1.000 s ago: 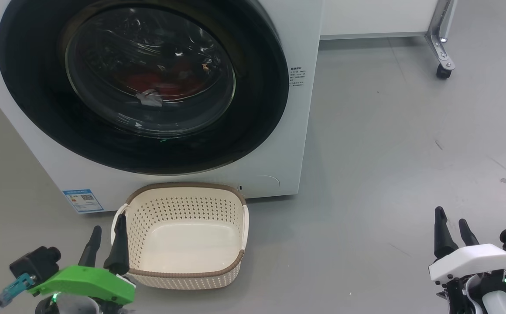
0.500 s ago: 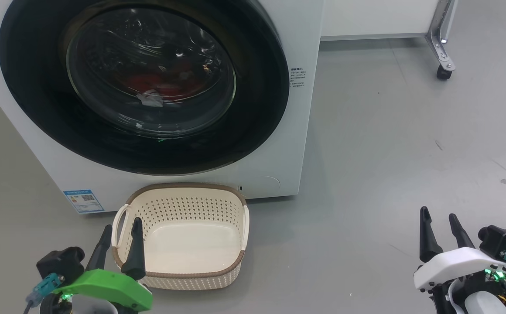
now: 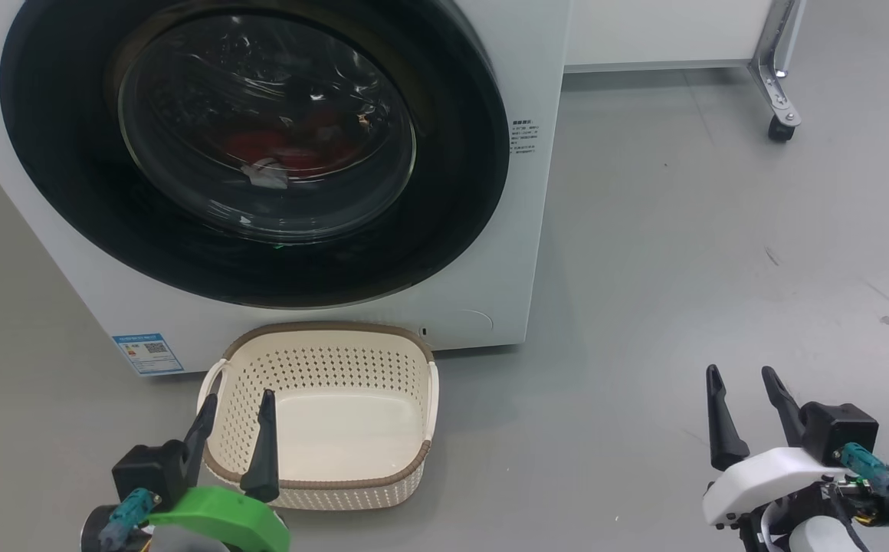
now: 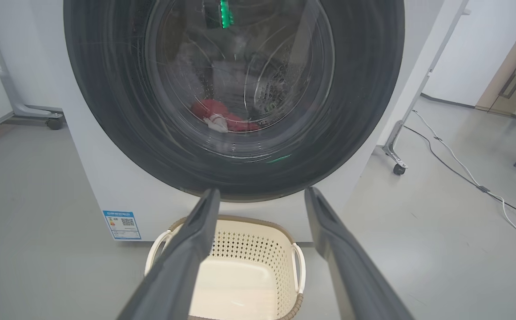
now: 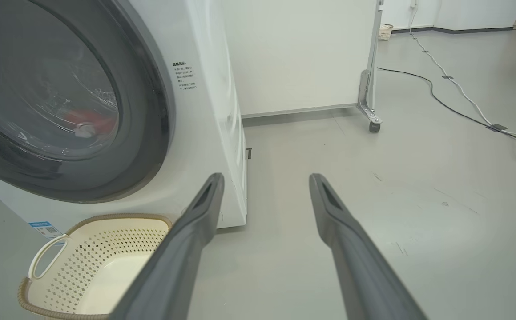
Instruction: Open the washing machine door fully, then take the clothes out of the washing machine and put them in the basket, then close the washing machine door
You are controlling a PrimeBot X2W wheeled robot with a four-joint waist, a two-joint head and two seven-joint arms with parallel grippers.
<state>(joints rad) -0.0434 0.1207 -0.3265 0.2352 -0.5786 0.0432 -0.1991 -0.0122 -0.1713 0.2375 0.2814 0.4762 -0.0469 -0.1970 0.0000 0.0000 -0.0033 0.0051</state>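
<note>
The washing machine stands white and close ahead. Its washing machine door sits flat against the front, black rim around a clear glass bowl. Through the glass, the red clothes lie low in the drum, also seen in the left wrist view and the right wrist view. The cream basket sits on the floor below the door, with nothing in it. My left gripper is open over the basket's near left corner. My right gripper is open above bare floor to the right.
A blue label is stuck on the washer's lower left. A metal frame leg on a caster stands at the back right beside a white panel. Cables run across the grey floor further right.
My left gripper has shifted right, from beside the basket's left handle to over its near left corner. My right gripper has shifted left. Both stay open; door and basket are unmoved.
</note>
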